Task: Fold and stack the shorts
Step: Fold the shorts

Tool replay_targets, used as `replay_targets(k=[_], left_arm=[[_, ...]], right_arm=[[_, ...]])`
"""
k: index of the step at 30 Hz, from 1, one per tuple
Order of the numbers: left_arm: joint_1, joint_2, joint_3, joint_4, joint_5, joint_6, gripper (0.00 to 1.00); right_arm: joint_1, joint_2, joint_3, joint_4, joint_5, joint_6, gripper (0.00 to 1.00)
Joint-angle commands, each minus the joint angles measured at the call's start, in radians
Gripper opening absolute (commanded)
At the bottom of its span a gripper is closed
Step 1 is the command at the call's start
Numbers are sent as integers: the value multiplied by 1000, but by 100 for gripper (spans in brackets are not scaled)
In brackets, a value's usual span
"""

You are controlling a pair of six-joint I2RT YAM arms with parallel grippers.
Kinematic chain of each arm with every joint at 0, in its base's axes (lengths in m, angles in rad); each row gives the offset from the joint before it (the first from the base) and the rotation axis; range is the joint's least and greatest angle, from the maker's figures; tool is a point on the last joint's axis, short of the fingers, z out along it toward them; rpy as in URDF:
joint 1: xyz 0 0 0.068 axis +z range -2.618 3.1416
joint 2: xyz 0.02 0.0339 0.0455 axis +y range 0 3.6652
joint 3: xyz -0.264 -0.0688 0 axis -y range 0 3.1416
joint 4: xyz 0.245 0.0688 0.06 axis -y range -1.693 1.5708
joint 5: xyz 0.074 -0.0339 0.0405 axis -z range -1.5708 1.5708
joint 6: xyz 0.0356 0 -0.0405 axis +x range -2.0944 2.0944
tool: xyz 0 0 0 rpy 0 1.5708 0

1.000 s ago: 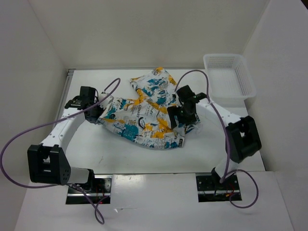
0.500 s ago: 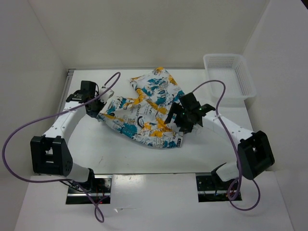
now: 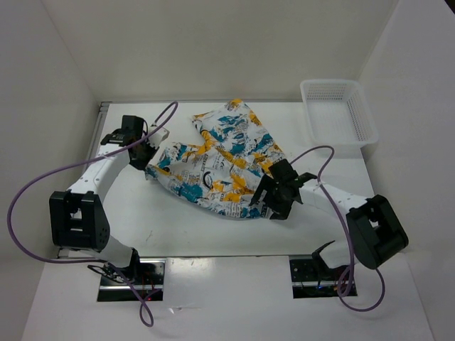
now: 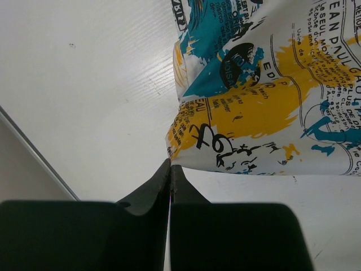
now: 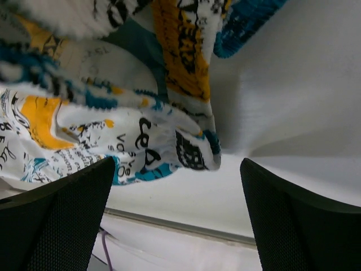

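1. Shorts [image 3: 213, 167] lie crumpled mid-table, unfolded, well left of basket [image 3: 338, 110].
2. R gripper [image 3: 272, 202] has pulled back off the cloth to its near-right corner; jaws wide, empty.
3. L gripper [image 3: 146, 158] shut at left corner; pinch unclear.
4. Fold not begun; R prob. regrasping.

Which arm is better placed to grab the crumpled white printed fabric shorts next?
Right, probably. The right gripper is open, and its wrist view shows the near right corner of the white printed fabric shorts between its fingers. The left gripper is shut at their left edge.
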Motion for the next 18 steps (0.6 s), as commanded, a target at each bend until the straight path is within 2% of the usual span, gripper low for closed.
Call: replay_targets(k=[1, 3, 6, 9, 10, 14, 18], left_arm=[[6, 5, 34, 0, 12, -16, 0], [6, 5, 34, 0, 12, -16, 0], [6, 5, 25, 0, 12, -16, 0], [6, 5, 25, 0, 12, -16, 0], [6, 5, 16, 0, 12, -16, 0], [6, -4, 16, -9, 12, -16, 0], [6, -15, 97, 0, -75, -16, 0]], right_arm=[[-1, 40, -29, 136, -16, 39, 96], [-1, 60, -29, 211, -25, 50, 93], [-1, 115, -18, 242, -52, 61, 80], [-1, 136, -18, 262, -14, 61, 56], [-1, 136, -18, 273, -14, 61, 35], [-1, 125, 51, 244, 7, -17, 0], [-47, 152, 354, 259, 29, -342, 0]])
